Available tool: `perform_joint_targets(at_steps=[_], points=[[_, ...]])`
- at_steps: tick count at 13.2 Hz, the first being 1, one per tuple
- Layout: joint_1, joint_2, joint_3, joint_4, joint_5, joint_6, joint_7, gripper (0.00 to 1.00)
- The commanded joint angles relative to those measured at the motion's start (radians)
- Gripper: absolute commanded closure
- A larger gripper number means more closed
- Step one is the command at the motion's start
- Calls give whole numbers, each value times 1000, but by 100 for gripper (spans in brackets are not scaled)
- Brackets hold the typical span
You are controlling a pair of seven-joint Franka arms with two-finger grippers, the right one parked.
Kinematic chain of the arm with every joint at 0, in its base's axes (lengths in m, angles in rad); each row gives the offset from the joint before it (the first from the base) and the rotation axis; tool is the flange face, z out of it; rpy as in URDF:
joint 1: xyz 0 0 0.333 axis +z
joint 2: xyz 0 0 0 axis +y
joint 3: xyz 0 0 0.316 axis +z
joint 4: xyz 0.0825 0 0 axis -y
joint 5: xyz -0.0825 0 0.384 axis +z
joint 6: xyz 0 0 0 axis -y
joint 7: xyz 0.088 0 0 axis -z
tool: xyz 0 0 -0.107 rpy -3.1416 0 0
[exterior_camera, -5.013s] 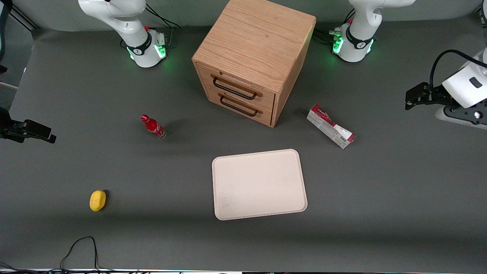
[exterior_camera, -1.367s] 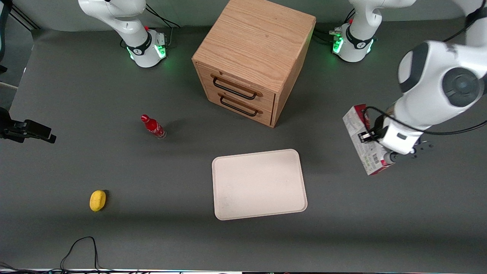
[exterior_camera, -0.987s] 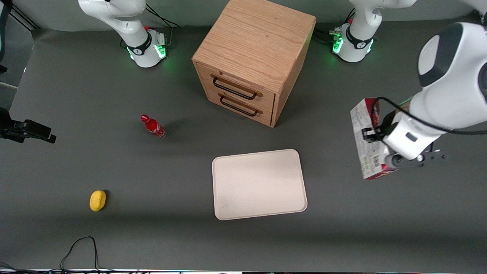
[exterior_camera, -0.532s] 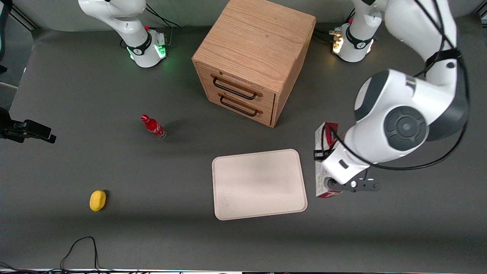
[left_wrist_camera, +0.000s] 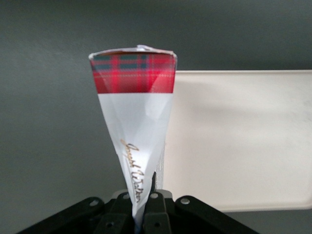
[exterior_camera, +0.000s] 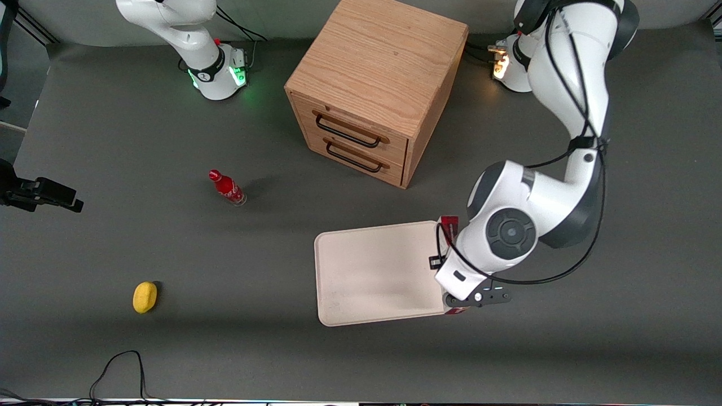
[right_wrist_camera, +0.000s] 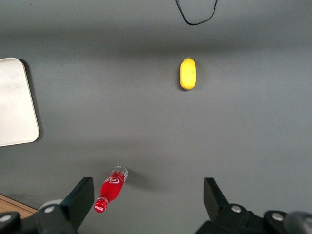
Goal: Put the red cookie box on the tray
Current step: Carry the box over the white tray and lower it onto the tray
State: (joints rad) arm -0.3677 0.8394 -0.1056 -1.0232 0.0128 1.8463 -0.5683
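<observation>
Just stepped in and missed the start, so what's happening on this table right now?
The working arm's gripper has its jaws shut on the red cookie box and holds it in the air at the edge of the cream tray, on the side toward the working arm's end of the table. The box is not set down yet. A wooden drawer cabinet, a small red bottle and a yellow lemon-like thing sit untouched elsewhere.

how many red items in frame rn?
2. The red cookie box is held in the gripper above the tray edge toward the working arm's end. The red bottle stands on the table, toward the parked arm's end from the drawer cabinet.
</observation>
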Motion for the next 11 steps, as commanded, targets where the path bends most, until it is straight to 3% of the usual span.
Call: perform_joint_targets(at_steps=[1,4,7,9,11], points=[[-28,-19,14,-130,19,127,-83,100],[-45,-3,12,-208,70,218,-120,100],[-47,6,6,-222,75,225,-145,100],[-50,1,6,-244,104,255,-150,0],[-37,-23,1,-248,110,257,-143,0]])
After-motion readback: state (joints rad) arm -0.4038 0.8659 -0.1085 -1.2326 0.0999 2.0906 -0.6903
